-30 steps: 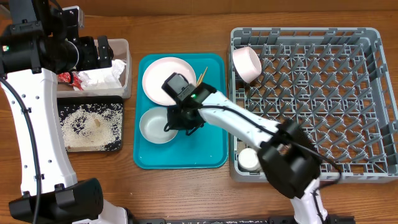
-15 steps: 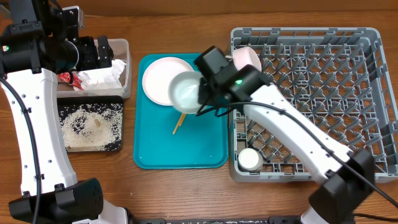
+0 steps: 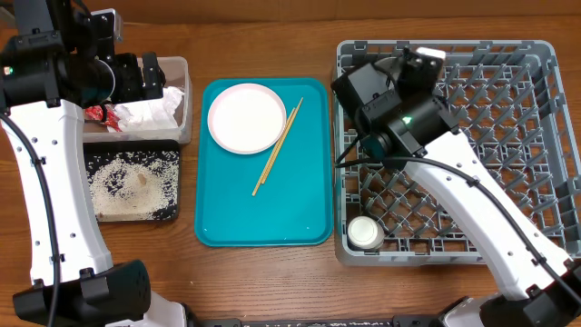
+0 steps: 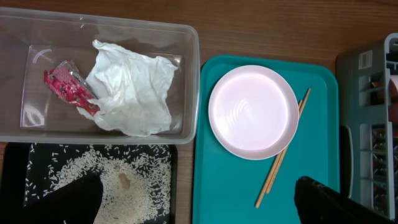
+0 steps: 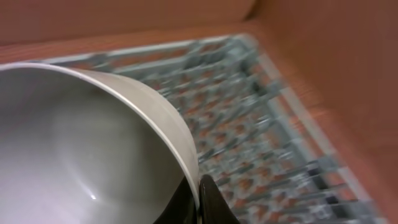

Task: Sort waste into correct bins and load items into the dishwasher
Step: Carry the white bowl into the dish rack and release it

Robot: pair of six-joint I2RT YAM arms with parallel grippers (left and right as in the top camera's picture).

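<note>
**Station Status: Bowl Held Over Rack, Left Gripper Idle**

The right gripper (image 5: 198, 198) is closed onto the rim of the greyish bowl (image 5: 93, 149); the rim is pinched between the two fingertips. The bowl is held over the far left part of the dish rack (image 3: 508, 145), whose peg grid is seen blurred behind it in the wrist view. From overhead the bowl is largely hidden by the arm, and whether it touches the pegs cannot be told. A small white cup (image 3: 365, 233) is seated at the rack's near left corner.

The left gripper (image 3: 148, 77) is spread fully apart and nothing is held in it; it hangs above the clear tub (image 4: 186, 74). The crumpled napkin (image 4: 134, 93) and the red wrapper (image 4: 68, 87) are contained in that tub, touching each other. Loose rice (image 4: 124, 186) is spread in the black tray (image 4: 12, 180) just beside the tub.

On the teal tray (image 4: 323, 155), the plate (image 4: 254, 112) is laid flat at the far end, with the chopsticks (image 4: 283, 149) lying diagonally against its right edge.
</note>
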